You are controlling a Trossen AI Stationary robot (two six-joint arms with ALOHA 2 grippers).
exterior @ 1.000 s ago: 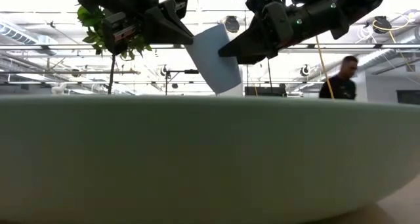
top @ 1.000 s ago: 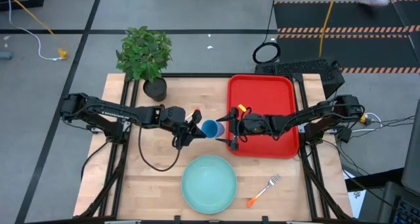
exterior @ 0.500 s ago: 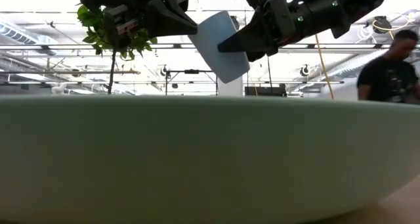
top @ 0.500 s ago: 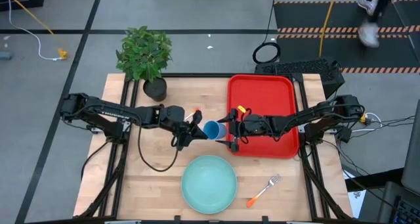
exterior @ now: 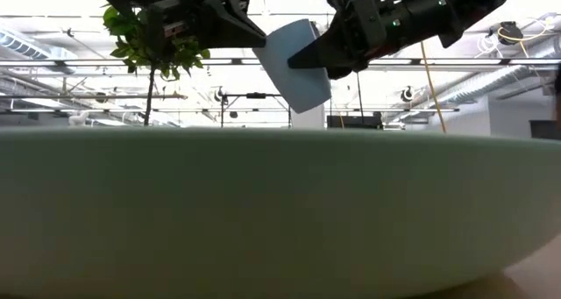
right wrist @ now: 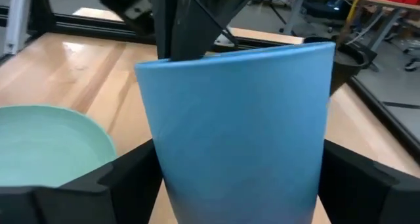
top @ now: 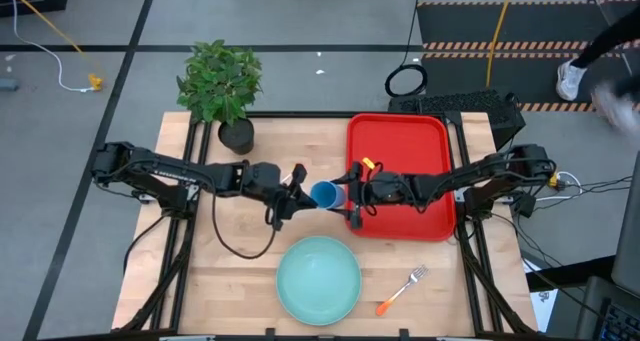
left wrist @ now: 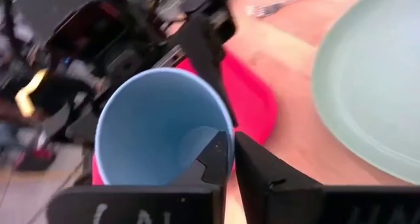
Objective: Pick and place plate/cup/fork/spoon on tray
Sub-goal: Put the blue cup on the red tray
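Sitting on the wooden table (top: 230,281), the big red rectangular plastic tray (top: 400,146) is the landmark. Large round pale turquoise plate (top: 318,278) lies near the tray's front left corner, on bare wood. Small bright blue cylindrical cup (top: 324,195) hangs tilted in the air just left of the tray's left edge, btwn both claws. Right gripper (top: 343,194), over that edge, has its fingers spread wide w/ the cup's body between them. Left gripper (top: 300,194) meets the cup from the other side, fingers nearly together, pinching the rim, one inside. Small fork w/ silver tines & orange handle (top: 401,289) lies in front of the tray, right of the plate.
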